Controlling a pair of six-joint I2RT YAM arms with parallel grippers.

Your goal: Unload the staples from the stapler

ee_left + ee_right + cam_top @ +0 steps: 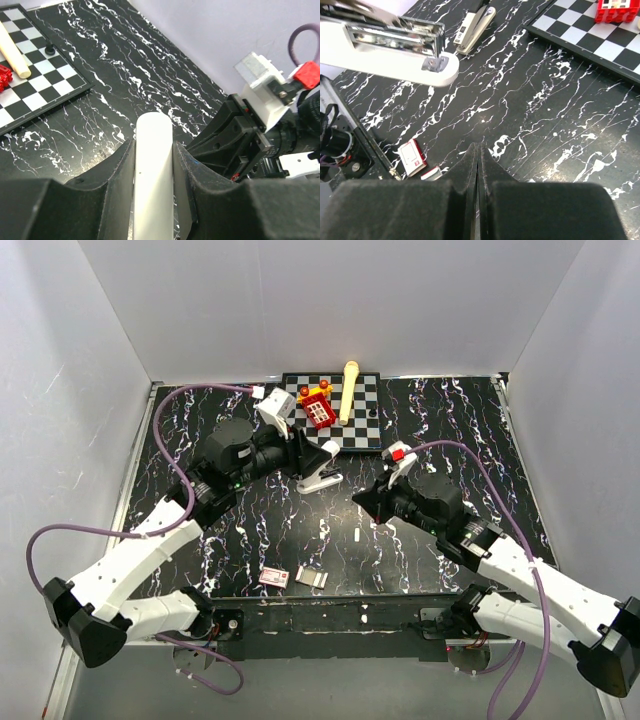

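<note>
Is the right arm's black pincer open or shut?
Shut: the right pincer has both black fingers touching, nothing between them.

Plain white walls (330, 300) on 3 sides, blk marble-pattern tabletop (250, 530) w/ white veins

Chessboard (366, 426); red block (318, 412), wooden stick (349, 390) on it

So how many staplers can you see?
2. An open stapler is held in the left pincer; a small stapler lies on the black table. Others may be hidden under the arms.
</note>
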